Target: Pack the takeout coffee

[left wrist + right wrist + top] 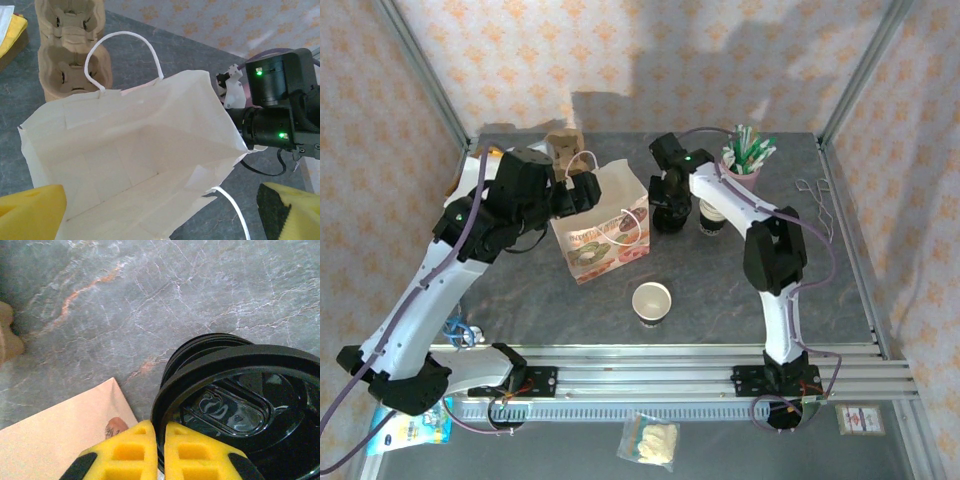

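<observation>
Paper cup: stood upright and open-topped near the middle of the surface, on the arm-base side of the bag and apart from it; well apart from both pincers.
Black lid: sat away from the cup, just right of the bag; lay over a second black round rim, offset from it.
Right pincer: pressed together on the lid's near rim, with the edge running into the slit between the yellow fingers.
Left pincer: spread wide above the bag's open mouth, one yellow finger at either side, gripping nothing.
Paper bag: stood upright left of centre, mouth open, white cord handles up, printed front towards the arm bases; inner floor in plain sight from the left wrist.
Second cup: white with a dark foot, just right of the black stack; partly hidden by the right arm, top not made out.
Pink cup of straws: stood behind the second cup, near the far edge.
Pulp tray: brown, just behind the bag.
Surface: grey, marbled.
</observation>
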Motion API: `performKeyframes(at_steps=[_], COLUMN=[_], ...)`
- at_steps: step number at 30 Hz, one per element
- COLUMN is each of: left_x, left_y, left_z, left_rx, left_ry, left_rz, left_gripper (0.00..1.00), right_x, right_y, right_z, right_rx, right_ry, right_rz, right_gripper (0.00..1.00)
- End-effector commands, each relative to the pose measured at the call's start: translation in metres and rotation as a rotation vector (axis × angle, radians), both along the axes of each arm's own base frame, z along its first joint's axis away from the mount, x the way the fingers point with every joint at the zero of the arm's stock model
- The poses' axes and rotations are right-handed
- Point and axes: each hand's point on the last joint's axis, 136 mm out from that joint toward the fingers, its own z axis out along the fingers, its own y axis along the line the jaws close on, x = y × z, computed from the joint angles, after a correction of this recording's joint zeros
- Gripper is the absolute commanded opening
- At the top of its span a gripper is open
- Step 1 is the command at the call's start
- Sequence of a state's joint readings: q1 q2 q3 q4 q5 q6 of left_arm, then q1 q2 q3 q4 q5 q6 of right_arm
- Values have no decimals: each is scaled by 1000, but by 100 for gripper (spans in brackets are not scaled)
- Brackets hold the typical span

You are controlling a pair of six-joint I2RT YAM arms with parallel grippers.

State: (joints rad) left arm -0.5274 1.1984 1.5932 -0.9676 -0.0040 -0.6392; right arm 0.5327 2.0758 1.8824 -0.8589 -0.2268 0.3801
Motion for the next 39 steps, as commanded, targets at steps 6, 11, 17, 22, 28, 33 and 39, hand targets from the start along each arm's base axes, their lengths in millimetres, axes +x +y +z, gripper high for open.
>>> performKeyframes(at_steps=[6, 11, 17, 22, 28, 33, 39], left_x=[-13, -24, -46, -76, -99, -104, -110], left_y=[1, 0, -13, -37, -61, -81, -110], left_z=[38, 70, 98, 105, 98, 76, 21], left_rx=[-82, -91, -52, 2, 50, 136, 280], left_ry=[-140, -279, -475, -649, -826, -884, -852], left_rz=[-50, -123, -313, -571, -775, -873, -1017], left_gripper=[99, 99, 99, 99, 99, 97, 97], right_x=[-18, -46, -90, -132, -176, -200, -217], right_y=[-12, -16, -22, -20, -10, -1, 2], right_z=[87, 127, 163, 192, 218, 221, 227], right_rx=[106, 221, 354, 467, 635, 731, 807], right_ry=[-116, -151, -165, -189, -198, -127, -77], right_rz=[-7, 34, 137, 262, 414, 505, 543], right_gripper=[8, 9, 9, 9, 11, 11, 11])
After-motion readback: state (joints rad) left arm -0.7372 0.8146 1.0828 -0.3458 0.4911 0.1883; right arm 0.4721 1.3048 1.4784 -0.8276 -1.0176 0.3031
